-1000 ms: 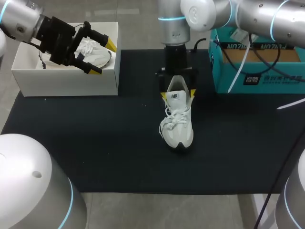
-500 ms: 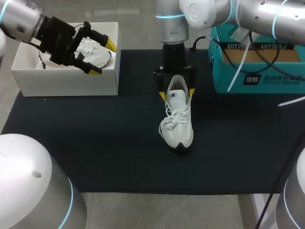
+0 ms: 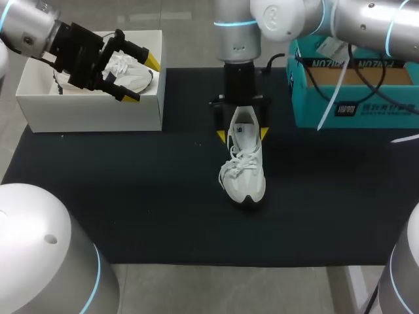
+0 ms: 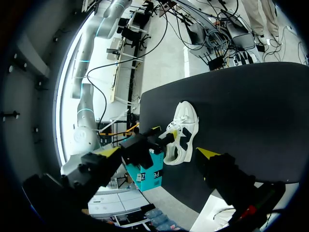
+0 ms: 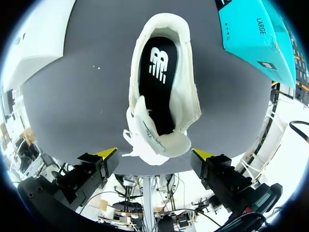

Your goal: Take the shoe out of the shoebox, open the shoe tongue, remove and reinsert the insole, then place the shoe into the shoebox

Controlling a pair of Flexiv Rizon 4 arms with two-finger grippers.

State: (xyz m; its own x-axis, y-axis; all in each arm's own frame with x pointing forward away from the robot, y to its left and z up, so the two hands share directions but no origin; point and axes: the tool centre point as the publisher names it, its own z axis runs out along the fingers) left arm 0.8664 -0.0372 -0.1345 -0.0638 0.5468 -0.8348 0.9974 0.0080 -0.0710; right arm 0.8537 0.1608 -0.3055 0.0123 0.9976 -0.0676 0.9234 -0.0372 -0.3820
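My left arm [image 3: 26, 23] and right arm [image 3: 366, 23] are fat, shiny silver tubes with thin glowing blue rings, the left gripper [image 3: 141, 80] and right gripper [image 3: 243, 135] are chunky black blocks with bright yellow tips, and a white strap [image 3: 335, 88] hangs at two o'clock.

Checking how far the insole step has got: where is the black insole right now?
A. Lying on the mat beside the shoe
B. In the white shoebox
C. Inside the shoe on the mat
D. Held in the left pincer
C: the right wrist view looks straight into the white shoe on the dark mat and shows the black insole lying flat inside it.
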